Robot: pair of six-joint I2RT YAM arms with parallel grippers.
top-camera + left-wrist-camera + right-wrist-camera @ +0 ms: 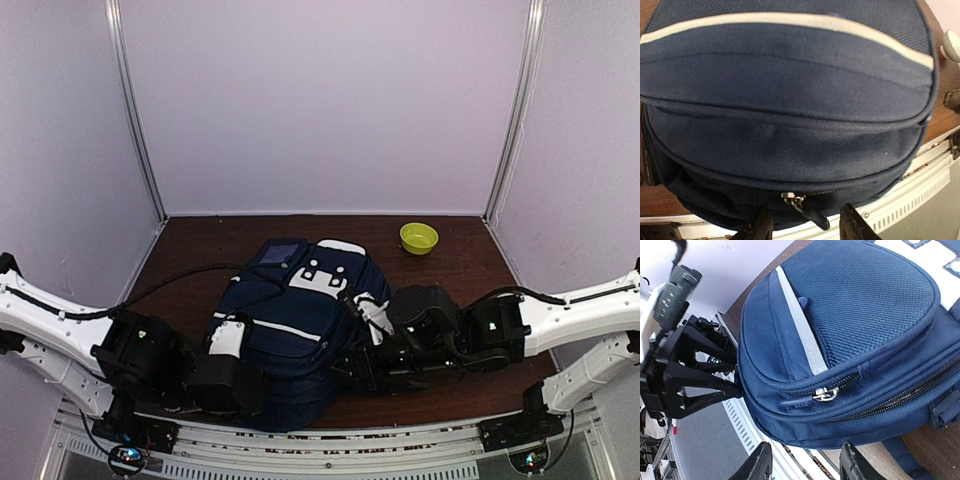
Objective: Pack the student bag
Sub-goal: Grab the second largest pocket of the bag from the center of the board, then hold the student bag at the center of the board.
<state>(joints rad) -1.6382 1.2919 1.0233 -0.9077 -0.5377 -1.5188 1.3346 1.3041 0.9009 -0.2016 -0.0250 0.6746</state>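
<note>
Student bag (300, 320): left gripper (805, 227), right gripper (802, 466) both spread, empty; pinch zipper pull (794, 200) squarely with left, tug gently.

Both arms lay low and folded inward, each gripper's jaws parted.

The left arm (50, 305) ran in from the left edge, its white link sloping down to a black wrist, and the left gripper (232, 382) pointed rightward near the front edge. In its own wrist view the two dark fingers (759, 226) stood well apart, with nothing clamped between them. The right arm (590, 305) mirrored it from the right edge, and the right gripper (365, 368) pointed leftward toward the other. Its fingers (758, 464) were likewise spread wide and gripped nothing. The two grippers faced each other, apart.
</note>
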